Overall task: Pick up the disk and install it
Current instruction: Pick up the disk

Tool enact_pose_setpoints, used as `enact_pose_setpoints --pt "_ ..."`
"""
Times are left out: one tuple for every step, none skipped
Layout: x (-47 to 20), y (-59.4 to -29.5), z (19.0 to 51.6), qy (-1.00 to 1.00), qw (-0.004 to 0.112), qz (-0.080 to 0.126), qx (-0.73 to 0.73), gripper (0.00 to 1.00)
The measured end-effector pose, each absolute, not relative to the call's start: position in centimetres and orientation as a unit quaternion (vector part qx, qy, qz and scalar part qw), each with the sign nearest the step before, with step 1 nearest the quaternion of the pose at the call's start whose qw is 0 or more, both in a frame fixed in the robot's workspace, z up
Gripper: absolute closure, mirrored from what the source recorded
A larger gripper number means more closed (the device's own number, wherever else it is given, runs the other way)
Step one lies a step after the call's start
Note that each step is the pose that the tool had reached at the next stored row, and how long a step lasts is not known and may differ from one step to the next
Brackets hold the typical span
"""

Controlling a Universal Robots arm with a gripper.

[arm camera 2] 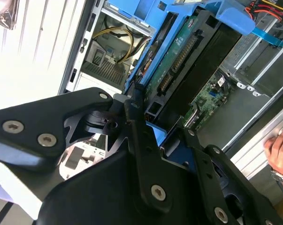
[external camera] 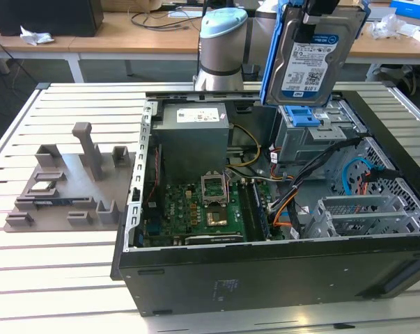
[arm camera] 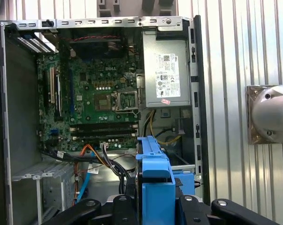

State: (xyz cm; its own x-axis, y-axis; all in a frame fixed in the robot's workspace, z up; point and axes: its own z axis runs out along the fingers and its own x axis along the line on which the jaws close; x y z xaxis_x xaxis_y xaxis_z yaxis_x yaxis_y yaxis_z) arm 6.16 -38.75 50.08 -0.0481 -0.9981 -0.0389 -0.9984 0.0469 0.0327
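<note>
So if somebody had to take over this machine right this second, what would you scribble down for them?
Gripper: shut on the disk, clamped on its blue bracket.
Disk: off the table, held on edge in the air over the open computer case. In the exterior view it is above the grey drive cage.
Done: the pick-up.
Left: the disk is not yet seated in the case.
Watch out: a person's hand is near the case in the second wrist view.
</note>
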Motion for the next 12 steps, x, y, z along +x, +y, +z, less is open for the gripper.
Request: enact_pose_setpoints --pt "6.16 -38.77 50.06 0.723 0.003 0.025 -0.69 0.63" --pt "6.16 -38.8 50.05 0.723 0.003 0.025 -0.69 0.63" --pt "6.16 -38.86 50.02 0.723 0.003 0.025 -0.69 0.63" --pt "6.17 -38.9 50.01 0.723 0.003 0.025 -0.69 0.63" --pt "6.17 -38.93 49.99 0.723 0.003 0.025 -0.69 0.63" --pt "6.17 -38.96 49.98 0.723 0.003 0.025 -0.69 0.63" --pt "6.17 -38.99 49.97 0.723 0.003 0.025 -0.69 0.63" --pt "6.17 -39.02 49.96 0.723 0.003 0.025 -0.69 0.63" --pt "6.17 -39.08 49.93 0.723 0.003 0.025 -0.69 0.63" --pt "6.17 -39.12 49.91 0.723 0.003 0.025 -0.69 0.63" --pt "6.17 -39.14 49.9 0.723 0.003 0.025 -0.69 0.63" --pt "6.17 -39.17 49.89 0.723 0.003 0.025 -0.69 0.63"
